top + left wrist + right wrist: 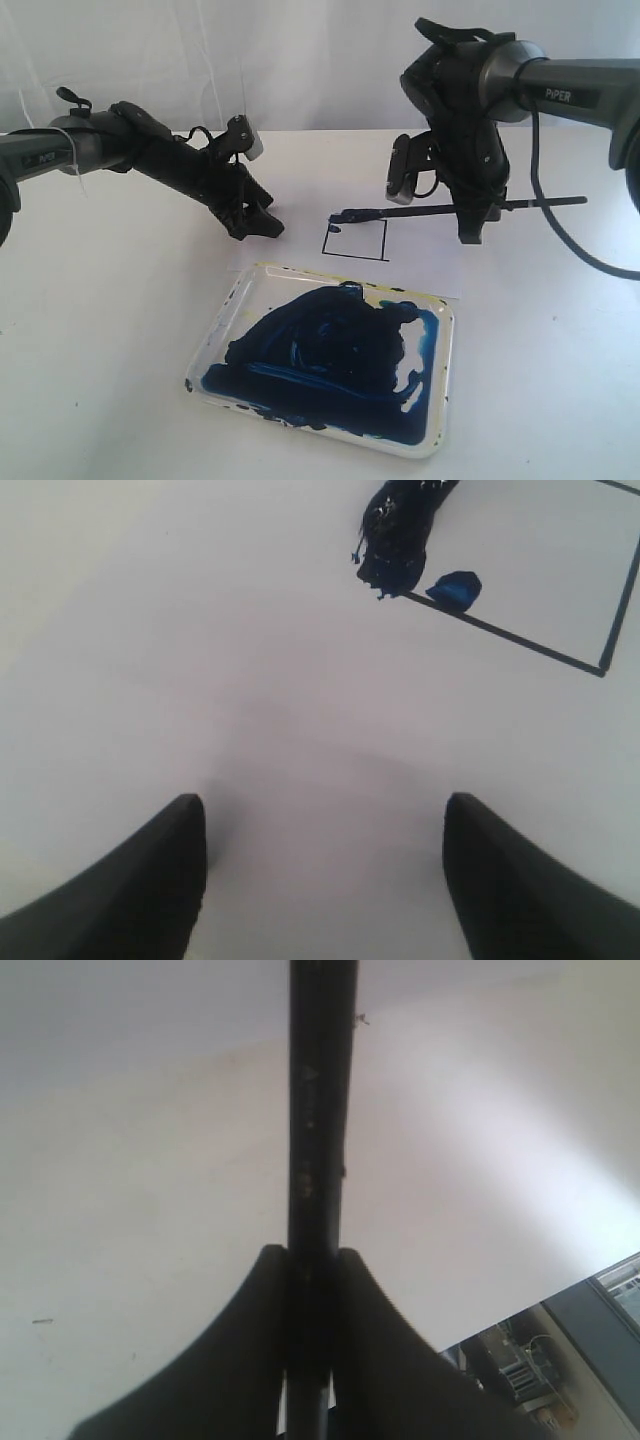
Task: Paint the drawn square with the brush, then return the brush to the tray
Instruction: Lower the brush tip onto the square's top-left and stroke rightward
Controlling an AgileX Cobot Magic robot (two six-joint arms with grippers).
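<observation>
One slim brush [420, 210] is held roughly level over the bench [100, 380], pinched across its black handle [320, 1110] by the right jaws, which are pressed close on it. Its loaded bristle tip [395, 540] is set at a corner of the drawn square [356, 238], where a small blue dab [455, 588] lies just inside the outline. The rest of the square is white. The left jaws are spread wide and empty, parked just beside the square on its left. The tray [446, 375], awash with dark blue paint, lies in front of the square.

The brush is judged light and stiff, with a thin, smooth handle that could roll or pivot in a narrow pinch. The grip sits past mid-length, towards the tail, so pressure at the tip would be levered against it. The bristles are soft and wet and are not to be gripped; the handle near its middle is the place to be taken.

Whether the bristles actually touch the surface cannot be told — they appear to. The tip is cut off in the right wrist view, and part of the square's outline is cut off in the left.
</observation>
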